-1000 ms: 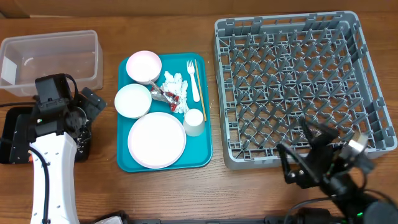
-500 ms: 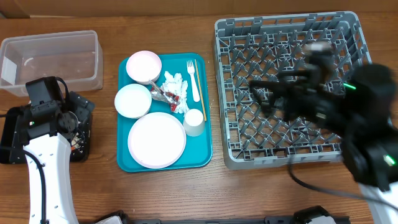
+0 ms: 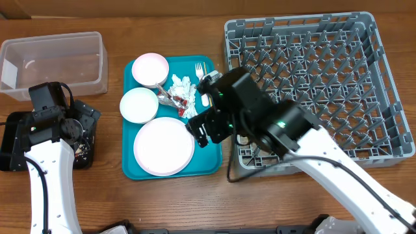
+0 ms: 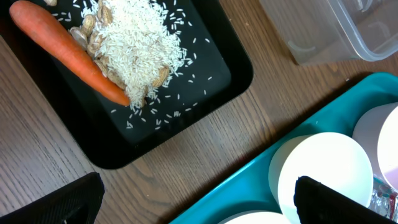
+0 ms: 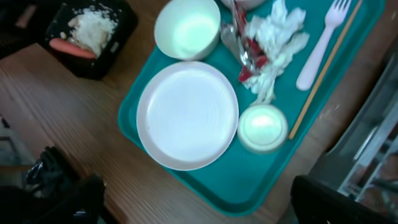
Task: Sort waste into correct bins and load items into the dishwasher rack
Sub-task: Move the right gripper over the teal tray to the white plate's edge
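My right gripper [image 5: 199, 202] hangs open above the teal tray [image 5: 267, 171], where the cup [image 5: 262, 127] sits just beside the plate [image 5: 187, 114]. I judge the cup is next: drop straight, pinch its rim clear of the stick [image 5: 323, 71], then lift toward the rack [image 3: 312, 58]. My left gripper [image 4: 199, 202] is open too, near the black tray [image 4: 217, 93].

The overhead view lets you look straight down from high up, so you see the whole tabletop [image 3: 104, 201]. Your left wrist view sits low and close, looking down on the black tray [image 4: 205, 74] and an edge of the teal tray [image 4: 249, 180]. Your right wrist view looks down from higher, over the teal tray. Both wrist views share the black tray and one bowl [image 4: 323, 174].
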Available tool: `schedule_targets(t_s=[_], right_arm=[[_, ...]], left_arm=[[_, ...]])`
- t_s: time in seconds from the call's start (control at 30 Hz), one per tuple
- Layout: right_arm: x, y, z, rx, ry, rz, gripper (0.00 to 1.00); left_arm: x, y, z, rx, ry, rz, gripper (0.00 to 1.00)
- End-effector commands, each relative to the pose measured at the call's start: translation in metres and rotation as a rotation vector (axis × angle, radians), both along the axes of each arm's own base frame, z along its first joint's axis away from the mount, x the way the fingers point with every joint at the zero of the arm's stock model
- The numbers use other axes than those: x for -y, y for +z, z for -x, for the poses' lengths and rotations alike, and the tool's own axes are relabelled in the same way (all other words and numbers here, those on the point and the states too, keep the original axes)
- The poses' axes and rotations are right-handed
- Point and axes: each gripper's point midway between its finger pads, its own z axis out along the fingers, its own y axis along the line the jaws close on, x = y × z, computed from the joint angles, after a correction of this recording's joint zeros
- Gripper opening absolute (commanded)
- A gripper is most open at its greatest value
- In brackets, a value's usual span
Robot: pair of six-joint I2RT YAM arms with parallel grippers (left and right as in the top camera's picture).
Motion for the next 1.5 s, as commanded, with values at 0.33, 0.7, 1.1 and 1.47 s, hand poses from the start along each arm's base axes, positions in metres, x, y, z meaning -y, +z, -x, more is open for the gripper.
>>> schedule_targets(t_s=[0.33, 0.7, 1.1, 1.47], right_arm=[[-0.006, -0.080, 0.014, -0.373, -0.165, 0.129, 1.00], [-0.018, -0.129, 0.026, -0.460, -0.332, 0.258, 1.00], [-0.033, -0.187, 0.026, -0.416, -0.489, 0.377, 0.93], [-0.043, -0.213, 0.026, -0.430, -0.507, 0.386, 0.68]], left_arm=[[-0.005, 0.006, 0.000, 0.002, 0.021, -0.016, 1.00], [-0.005, 0.006, 0.000, 0.003, 0.021, -0.016, 1.00], [-0.005, 0.006, 0.000, 0.003, 0.021, -0.016, 1.00], [-0.005, 0.006, 0.000, 0.003, 0.021, -0.016, 1.00]])
